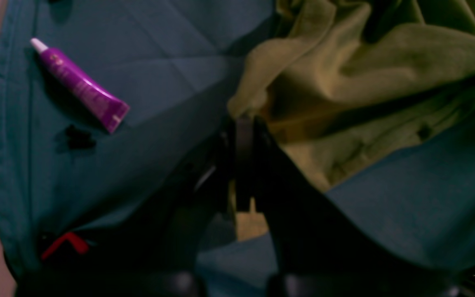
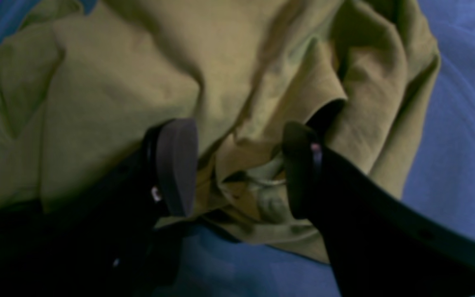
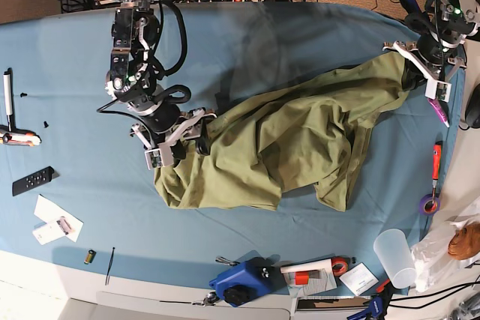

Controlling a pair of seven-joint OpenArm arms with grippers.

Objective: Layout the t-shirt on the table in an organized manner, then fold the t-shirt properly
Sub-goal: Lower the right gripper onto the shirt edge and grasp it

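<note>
Soft olive shirt [image 3: 285,148] is lying crumpled mid-tabletop [image 3: 67,73] on wrinkled blue cloth; left tool [image 1: 243,123] is pinching its edge, right tool [image 2: 237,165] is spreading over folds

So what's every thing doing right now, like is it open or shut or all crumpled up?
t-shirt: crumpled, stretched between the two arms, not laid flat.
left tool: shut on the t-shirt's edge.
right tool: open, fingers either side of a fold of the t-shirt.
table: covered in wrinkled blue cloth.
purple tube: lying flat, cap on.
plastic cup: lying on its side at the table edge.
</note>
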